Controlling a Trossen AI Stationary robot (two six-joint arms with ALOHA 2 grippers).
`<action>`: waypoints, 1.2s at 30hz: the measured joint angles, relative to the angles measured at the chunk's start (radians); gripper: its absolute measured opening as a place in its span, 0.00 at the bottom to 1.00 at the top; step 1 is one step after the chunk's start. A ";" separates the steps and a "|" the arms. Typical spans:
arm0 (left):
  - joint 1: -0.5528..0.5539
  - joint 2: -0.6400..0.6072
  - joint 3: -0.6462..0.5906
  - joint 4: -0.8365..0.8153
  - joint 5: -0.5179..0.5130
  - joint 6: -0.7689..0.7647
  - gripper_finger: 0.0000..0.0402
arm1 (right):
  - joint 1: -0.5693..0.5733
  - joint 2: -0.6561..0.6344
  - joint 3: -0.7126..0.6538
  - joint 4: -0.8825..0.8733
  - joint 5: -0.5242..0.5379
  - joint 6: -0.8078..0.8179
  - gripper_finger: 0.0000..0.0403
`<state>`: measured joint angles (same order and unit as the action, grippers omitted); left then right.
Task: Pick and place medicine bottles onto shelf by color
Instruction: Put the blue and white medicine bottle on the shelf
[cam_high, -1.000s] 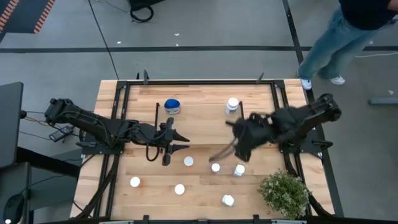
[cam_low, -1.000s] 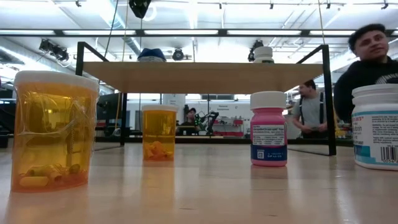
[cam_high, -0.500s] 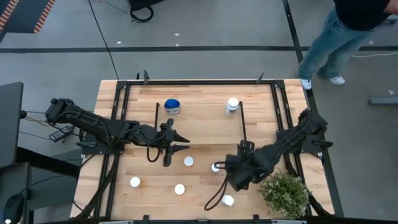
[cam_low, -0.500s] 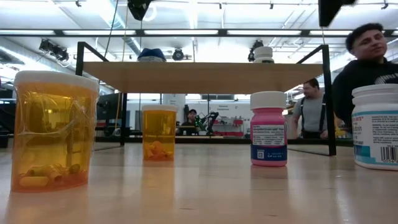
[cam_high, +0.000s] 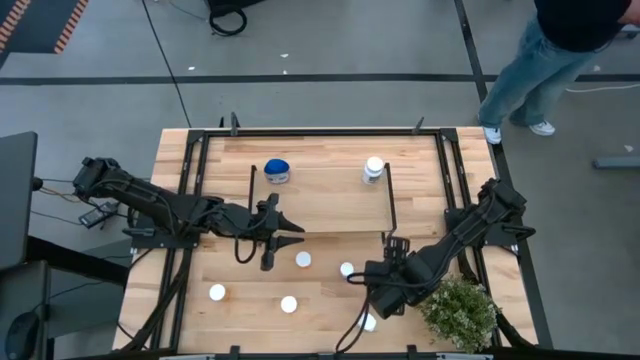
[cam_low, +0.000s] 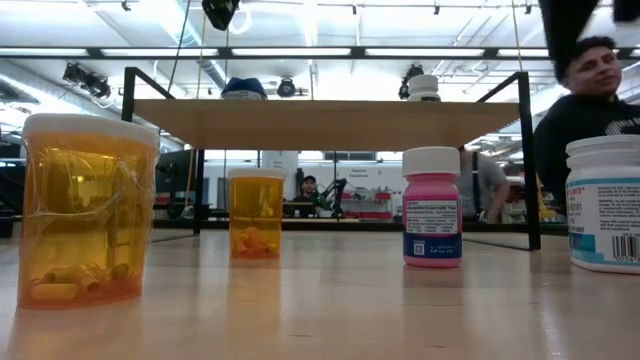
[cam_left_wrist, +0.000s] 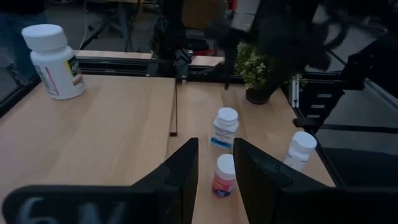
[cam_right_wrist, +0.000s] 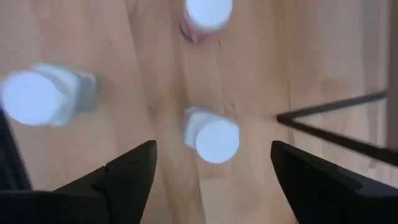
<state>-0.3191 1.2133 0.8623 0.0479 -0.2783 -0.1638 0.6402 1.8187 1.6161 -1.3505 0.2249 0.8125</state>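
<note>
bushy green plant (cam_high: 458, 310) in a dark pot near the front right corner of the wooden table (cam_high: 320, 290), also seen in left wrist view (cam_left_wrist: 260, 67). person in jeans & white shoes (cam_high: 540, 60) on grey floor beyond table's far right corner; in low view, person in dark top (cam_low: 590, 110) at right.

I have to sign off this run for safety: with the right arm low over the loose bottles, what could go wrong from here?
The right gripper hangs open over a white-capped bottle, with another bottle near one finger; descending could topple that neighbour. The plant sits close beside that arm, so a swing might brush it.
</note>
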 joint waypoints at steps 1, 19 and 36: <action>0.000 0.000 0.000 0.000 0.001 0.000 0.27 | 0.003 0.000 -0.022 0.005 -0.009 0.001 0.80; 0.002 0.000 0.000 0.000 0.001 0.018 0.27 | 0.001 -0.016 -0.265 0.182 -0.028 -0.022 0.80; 0.002 0.000 0.000 0.000 0.001 0.018 0.27 | -0.036 -0.017 -0.301 0.246 -0.043 -0.057 0.77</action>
<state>-0.3172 1.2129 0.8623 0.0475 -0.2771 -0.1463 0.6044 1.8019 1.3155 -1.1049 0.1816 0.7556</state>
